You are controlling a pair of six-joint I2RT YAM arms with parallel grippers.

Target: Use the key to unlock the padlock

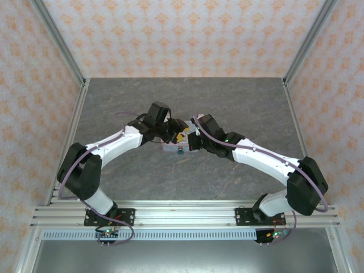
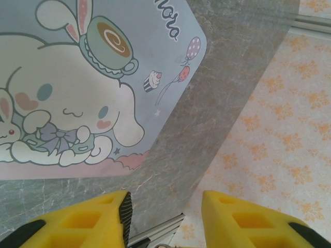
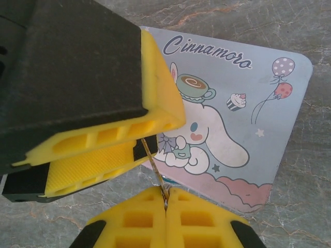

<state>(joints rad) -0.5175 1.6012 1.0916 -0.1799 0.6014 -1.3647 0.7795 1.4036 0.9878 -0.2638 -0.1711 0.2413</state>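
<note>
My right gripper (image 3: pixel 166 192) is shut on the key (image 3: pixel 154 168), a thin pale metal strip seen edge-on. The key slants up and left, and its tip goes between the yellow fingers (image 3: pixel 103 165) of the left gripper just above. My left gripper (image 2: pixel 165 201) has its jaws apart, with bare table showing between them and a small metal loop (image 2: pixel 163 245) at the bottom edge. In the top view both grippers (image 1: pixel 173 133) (image 1: pixel 191 142) meet over the tin. A small teal-blue spot, apparently the padlock (image 1: pixel 181 151), sits at the tin's near edge.
A pastel blue tin (image 3: pixel 258 129) printed with a white cartoon character lies flat on the grey marbled table (image 1: pixel 227 102), right under both grippers. Patterned walls and metal frame posts (image 1: pixel 62 45) bound the table on three sides.
</note>
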